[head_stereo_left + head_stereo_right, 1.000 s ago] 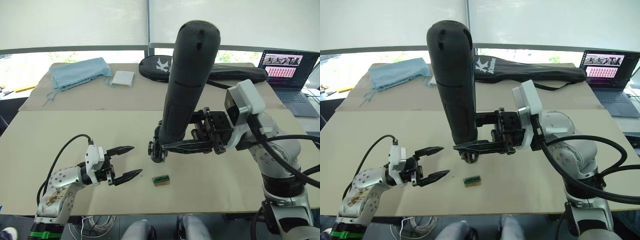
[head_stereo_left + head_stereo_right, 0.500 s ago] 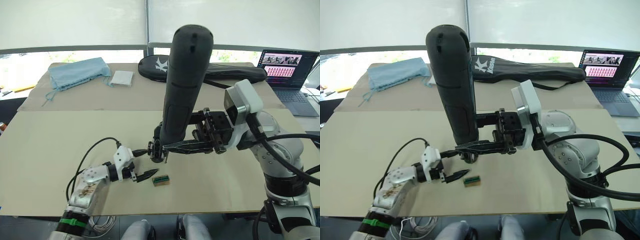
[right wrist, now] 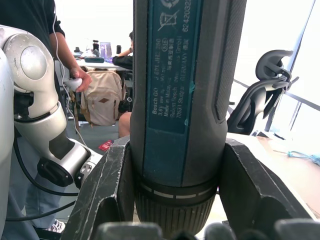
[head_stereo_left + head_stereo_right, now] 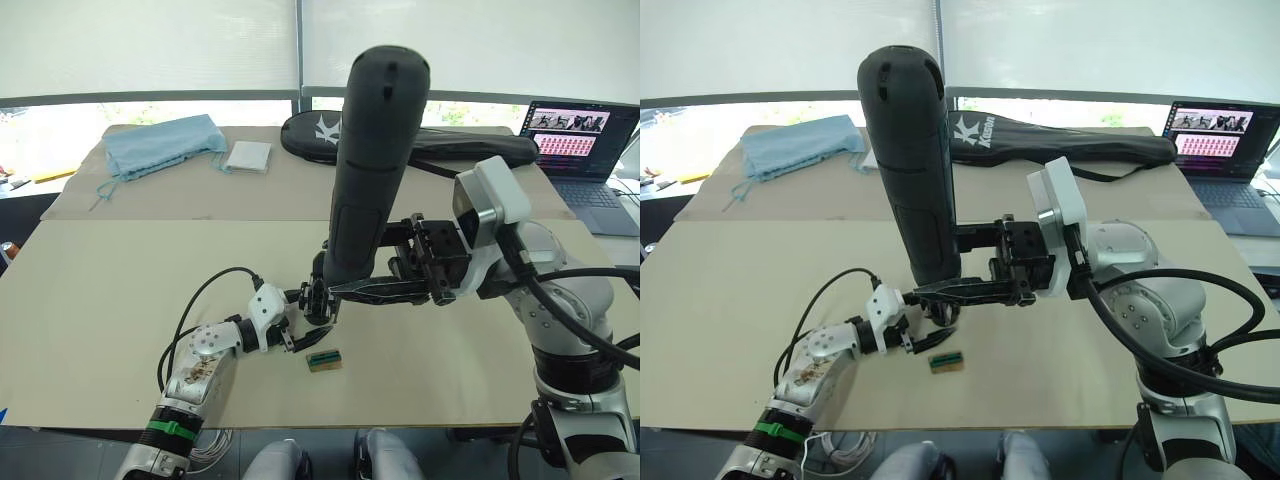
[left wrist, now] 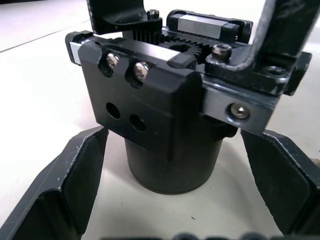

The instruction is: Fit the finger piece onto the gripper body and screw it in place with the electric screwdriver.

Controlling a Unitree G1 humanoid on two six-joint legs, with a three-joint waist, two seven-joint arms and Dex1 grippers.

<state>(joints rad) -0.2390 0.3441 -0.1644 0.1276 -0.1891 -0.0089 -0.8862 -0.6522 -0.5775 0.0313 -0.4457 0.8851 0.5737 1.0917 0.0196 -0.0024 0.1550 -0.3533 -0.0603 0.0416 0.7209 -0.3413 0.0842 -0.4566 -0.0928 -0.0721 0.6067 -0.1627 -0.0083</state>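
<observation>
Progress: early | my left hand [image 5: 170, 200] wide around chunky black gripper body [image 5: 165, 115], not gripping | my right hand [image 3: 170, 200] holds thick dark cylindrical electric screwdriver [image 4: 375, 170] upright | fitting, screwing not yet done.

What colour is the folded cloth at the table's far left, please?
The cloth is light blue, best seen in the left eye view.

One thick dark cylindrical electric screwdriver [image 4: 372, 170], one chunky black gripper body [image 5: 165, 125] and one small tan-and-green block [image 4: 323, 360]. One long black zipped bag [image 4: 420, 140], one light blue cloth [image 4: 160, 143], one open laptop [image 4: 582, 150].
</observation>
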